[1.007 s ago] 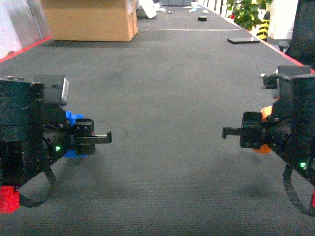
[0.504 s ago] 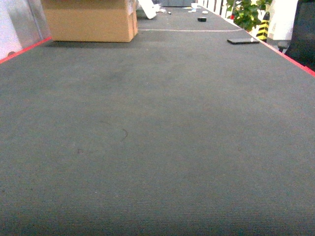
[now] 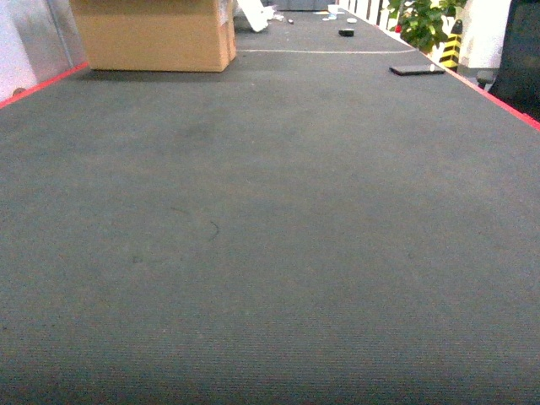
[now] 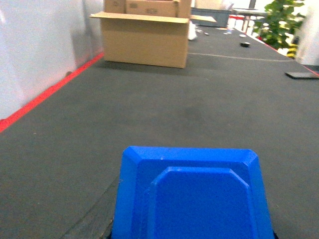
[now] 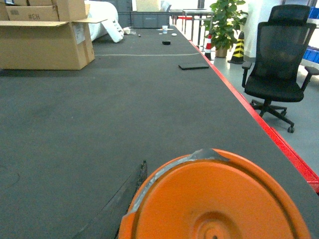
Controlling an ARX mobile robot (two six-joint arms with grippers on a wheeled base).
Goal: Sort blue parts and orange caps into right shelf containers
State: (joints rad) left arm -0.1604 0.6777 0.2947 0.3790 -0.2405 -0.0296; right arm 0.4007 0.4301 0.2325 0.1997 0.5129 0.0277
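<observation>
A blue part with bevelled edges fills the bottom of the left wrist view, held close in front of the camera above the dark mat; my left gripper is shut on it, its fingers hidden behind it. An orange cap, round with a raised rim and a strip of grey tape on its edge, fills the bottom of the right wrist view, and my right gripper is shut on it. The head view shows neither gripper and neither piece. The right shelf containers are out of view.
A large cardboard box stands at the far left of the long dark mat. A flat black item lies far right by the red edge. A white wall runs along the left; an office chair and plant stand beyond the right edge.
One second ago both grippers reached into the head view, the left with something blue, the right with something orange. Both have left that view, which now shows only the mat.
</observation>
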